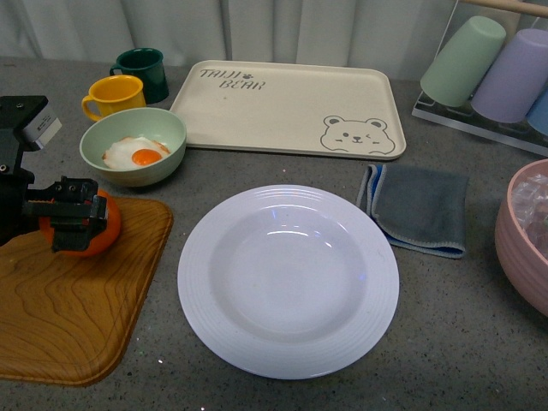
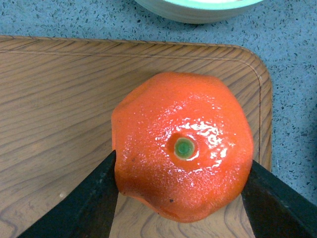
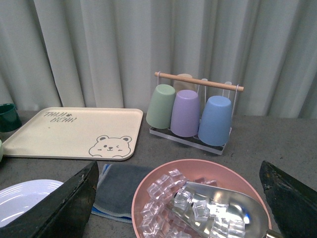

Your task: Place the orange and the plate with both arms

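Green bowl (image 1: pixel 128 176): fried egg inside, yolk up.
Pink bowl (image 3: pixel 198 161): ice cubes + metal scoop (image 3: pixel 223 206).
Rack (image 3: pixel 198 81): cups hung mouth-down.
Plate (image 1: pixel 193 282): table centre, just right of wood board (image 1: pixel 77 325).
Orange (image 2: pixel 182 148): on board's far-right corner, nr green bowl; stem spot faces up, short axis vertical.
L gripper (image 1: pixel 75 224): clamped on Orange, fingers touching both flanks.
R gripper (image 3: pixel 177 168): fingers spread wide, above Pink bowl.

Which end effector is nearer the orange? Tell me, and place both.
Left. The left end effector grips the orange on the wooden board, fingers against both sides. The right end effector hangs open by the pink bowl of ice, across the table.
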Robot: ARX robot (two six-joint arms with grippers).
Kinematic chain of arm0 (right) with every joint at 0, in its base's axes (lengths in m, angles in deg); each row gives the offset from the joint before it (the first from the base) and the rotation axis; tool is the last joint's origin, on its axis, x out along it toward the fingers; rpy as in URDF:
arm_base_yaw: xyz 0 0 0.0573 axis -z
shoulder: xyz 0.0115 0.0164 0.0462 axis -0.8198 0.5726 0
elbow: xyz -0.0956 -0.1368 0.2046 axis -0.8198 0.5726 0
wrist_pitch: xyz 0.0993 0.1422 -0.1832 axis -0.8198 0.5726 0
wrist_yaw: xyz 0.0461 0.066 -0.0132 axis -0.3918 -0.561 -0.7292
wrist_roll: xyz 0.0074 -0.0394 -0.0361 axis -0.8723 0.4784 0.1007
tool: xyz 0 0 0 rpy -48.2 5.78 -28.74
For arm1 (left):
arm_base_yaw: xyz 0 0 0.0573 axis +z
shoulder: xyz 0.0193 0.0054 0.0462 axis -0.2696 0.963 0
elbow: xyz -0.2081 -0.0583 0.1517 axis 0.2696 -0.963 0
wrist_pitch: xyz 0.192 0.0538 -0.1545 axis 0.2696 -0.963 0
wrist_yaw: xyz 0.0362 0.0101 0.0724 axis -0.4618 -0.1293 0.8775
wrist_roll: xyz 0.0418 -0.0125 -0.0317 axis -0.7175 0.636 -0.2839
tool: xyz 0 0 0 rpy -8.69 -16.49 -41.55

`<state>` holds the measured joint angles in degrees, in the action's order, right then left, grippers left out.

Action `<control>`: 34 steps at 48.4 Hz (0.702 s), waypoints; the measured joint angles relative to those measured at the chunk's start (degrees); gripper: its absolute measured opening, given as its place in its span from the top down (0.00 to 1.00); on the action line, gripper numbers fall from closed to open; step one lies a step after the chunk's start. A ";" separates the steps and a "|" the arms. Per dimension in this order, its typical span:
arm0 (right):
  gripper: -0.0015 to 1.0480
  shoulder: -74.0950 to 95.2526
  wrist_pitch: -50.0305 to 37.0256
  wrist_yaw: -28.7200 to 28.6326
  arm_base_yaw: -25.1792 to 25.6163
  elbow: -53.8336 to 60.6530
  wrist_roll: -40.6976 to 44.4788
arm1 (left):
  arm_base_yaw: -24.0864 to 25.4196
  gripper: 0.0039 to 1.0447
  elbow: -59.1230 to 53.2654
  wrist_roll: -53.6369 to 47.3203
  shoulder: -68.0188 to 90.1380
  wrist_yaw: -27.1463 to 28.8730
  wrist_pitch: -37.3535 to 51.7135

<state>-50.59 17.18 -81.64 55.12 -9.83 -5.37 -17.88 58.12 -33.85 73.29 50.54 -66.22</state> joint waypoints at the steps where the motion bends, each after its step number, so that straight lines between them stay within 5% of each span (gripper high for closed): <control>1: 0.09 0.00 0.00 0.00 0.00 0.00 0.02 | 0.02 0.41 0.00 -0.04 0.00 0.13 0.00; 12: 0.09 0.00 0.00 0.00 0.00 0.00 0.02 | -1.18 0.49 -1.57 -0.04 -3.96 0.15 -0.24; 34: 0.09 0.00 0.00 0.02 0.00 0.00 0.00 | -20.70 0.50 -4.15 0.46 -10.23 0.85 -0.68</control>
<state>-50.59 17.18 -81.61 55.12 -9.83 -5.37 -38.58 53.97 -33.39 63.06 51.40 -66.89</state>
